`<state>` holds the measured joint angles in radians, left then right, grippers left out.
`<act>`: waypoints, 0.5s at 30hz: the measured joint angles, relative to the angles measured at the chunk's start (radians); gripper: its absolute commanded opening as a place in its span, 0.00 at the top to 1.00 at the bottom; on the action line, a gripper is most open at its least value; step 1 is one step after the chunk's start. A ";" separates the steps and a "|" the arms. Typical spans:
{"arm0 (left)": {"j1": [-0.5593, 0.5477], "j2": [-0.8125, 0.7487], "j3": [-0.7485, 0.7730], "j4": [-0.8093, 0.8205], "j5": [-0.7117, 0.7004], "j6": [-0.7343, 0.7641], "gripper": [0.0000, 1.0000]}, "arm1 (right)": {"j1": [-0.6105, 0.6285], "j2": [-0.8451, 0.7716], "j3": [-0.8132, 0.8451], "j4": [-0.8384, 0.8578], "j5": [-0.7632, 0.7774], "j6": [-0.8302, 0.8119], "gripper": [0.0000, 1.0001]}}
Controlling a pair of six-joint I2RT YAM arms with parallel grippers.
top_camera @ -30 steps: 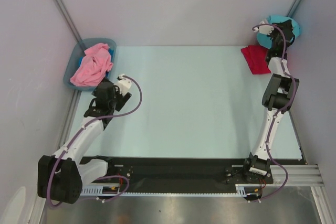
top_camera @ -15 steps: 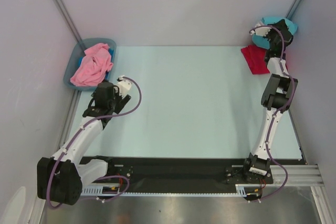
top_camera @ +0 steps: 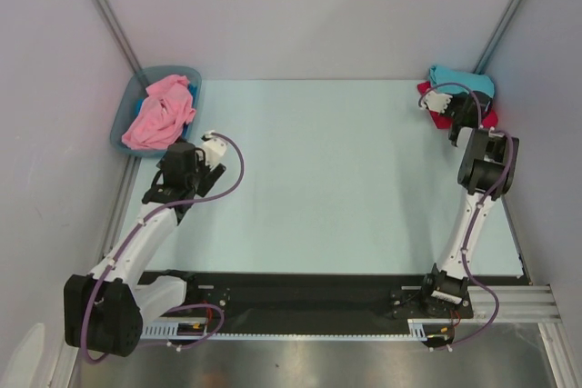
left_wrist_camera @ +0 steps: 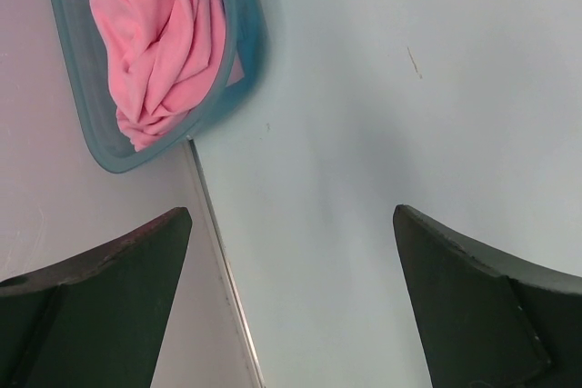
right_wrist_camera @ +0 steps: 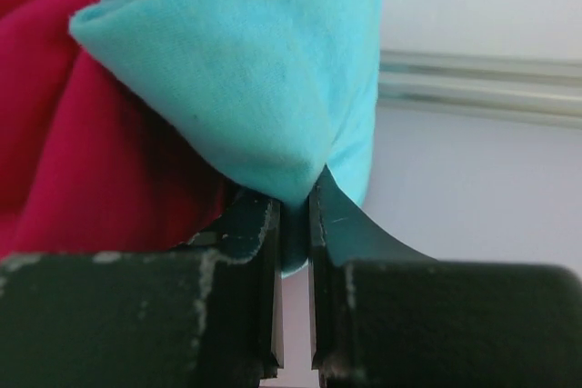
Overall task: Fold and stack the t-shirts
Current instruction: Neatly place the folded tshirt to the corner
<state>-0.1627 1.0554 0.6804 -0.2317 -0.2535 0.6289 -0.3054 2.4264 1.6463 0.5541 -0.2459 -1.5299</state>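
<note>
At the far left corner, a grey-blue bin (top_camera: 121, 126) is seen on the surface (top_camera: 336, 170), and the pink t-shirt (top_camera: 160, 113) is heaped in it unfolded, with part of it draped over the near rim. The left fingers (left_wrist_camera: 109, 306) are held wide apart above bare surface, near the bin but touching nothing; in the left wrist view, the bin (left_wrist_camera: 251, 52) and the pink t-shirt (left_wrist_camera: 155, 43) are framed between and beyond them. The middle of the surface is crossed by neither arm. At the far right corner, the red t-shirt (top_camera: 426, 91) is laid on the surface, and the teal t-shirt (top_camera: 464, 81) is placed on top of it, so that red is shown only at the edges. The right fingers (right_wrist_camera: 238, 243) are brought almost together and clamped on a folded corner of the teal t-shirt (right_wrist_camera: 245, 70), with the red t-shirt (right_wrist_camera: 82, 152) pressed up just beside that fold.
</note>
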 measured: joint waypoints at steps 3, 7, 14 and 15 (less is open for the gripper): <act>0.002 0.000 0.000 0.000 0.000 0.000 0.00 | -0.009 -0.072 -0.066 -0.029 -0.008 -0.013 1.00; 0.002 0.000 0.000 0.005 0.004 0.000 0.00 | -0.019 -0.180 -0.114 -0.061 -0.014 -0.024 1.00; 0.002 -0.001 0.000 0.005 0.005 0.000 0.00 | -0.026 -0.259 -0.130 -0.101 -0.014 -0.053 1.00; 0.002 -0.002 0.000 0.005 0.005 0.001 0.00 | -0.027 -0.260 -0.132 -0.109 -0.014 -0.061 1.00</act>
<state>-0.1604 1.0531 0.6804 -0.2268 -0.2489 0.6296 -0.3321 2.1666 1.5143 0.4446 -0.2600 -1.5913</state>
